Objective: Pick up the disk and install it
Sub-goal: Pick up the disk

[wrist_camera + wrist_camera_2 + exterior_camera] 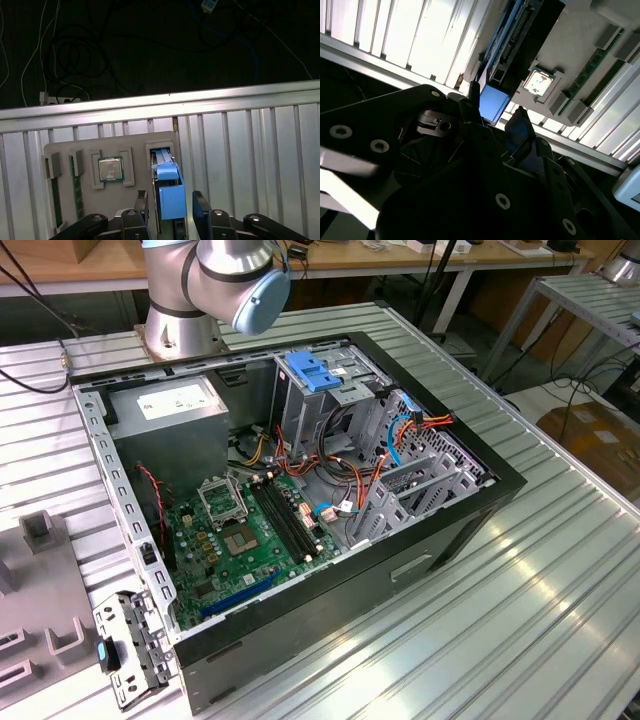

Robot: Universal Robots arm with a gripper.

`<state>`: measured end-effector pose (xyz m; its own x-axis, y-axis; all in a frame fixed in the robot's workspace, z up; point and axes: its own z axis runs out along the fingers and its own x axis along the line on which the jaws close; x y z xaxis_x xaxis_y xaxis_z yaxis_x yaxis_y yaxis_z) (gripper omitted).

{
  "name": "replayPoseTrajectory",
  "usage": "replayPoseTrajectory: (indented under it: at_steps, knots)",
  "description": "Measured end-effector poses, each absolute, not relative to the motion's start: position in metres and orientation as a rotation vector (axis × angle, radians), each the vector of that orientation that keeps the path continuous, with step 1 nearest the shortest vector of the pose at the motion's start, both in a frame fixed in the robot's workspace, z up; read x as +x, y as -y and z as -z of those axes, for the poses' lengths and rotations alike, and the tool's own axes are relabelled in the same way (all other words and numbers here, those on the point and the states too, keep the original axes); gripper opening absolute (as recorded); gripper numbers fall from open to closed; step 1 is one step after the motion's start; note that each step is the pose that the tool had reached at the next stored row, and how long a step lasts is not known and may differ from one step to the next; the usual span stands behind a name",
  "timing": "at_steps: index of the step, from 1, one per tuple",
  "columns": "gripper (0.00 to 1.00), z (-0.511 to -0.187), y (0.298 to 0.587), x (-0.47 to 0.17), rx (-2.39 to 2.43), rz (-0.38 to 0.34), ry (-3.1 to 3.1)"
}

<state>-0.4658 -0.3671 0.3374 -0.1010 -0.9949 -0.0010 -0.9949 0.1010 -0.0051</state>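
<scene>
gripper (171, 200) astride disk (167, 172) w/ gaps

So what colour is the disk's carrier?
Blue; the disk shows best in the first wrist view.

The tool (171, 196) was matt black, its body studded with bright metal screw heads (502, 200). Between its fingers (201, 205) the disk (167, 172) showed smooth blue plastic rails with a soft sheen. The tray (135, 140) around the disk looked like matt grey plastic, and the processor (110, 169) seated in it beside the tool wore a dull silver metal lid. Beyond the tool, the ribbed metal worktop (240, 150) gleamed with glare.
</scene>
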Motion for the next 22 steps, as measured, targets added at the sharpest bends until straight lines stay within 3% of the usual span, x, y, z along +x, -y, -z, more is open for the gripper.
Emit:
replayPoseTrajectory:
  at_steps: [22]
  knots:
    - [0.48, -0.302, 0.367, -0.467, -2.111, -0.002, -2.329]
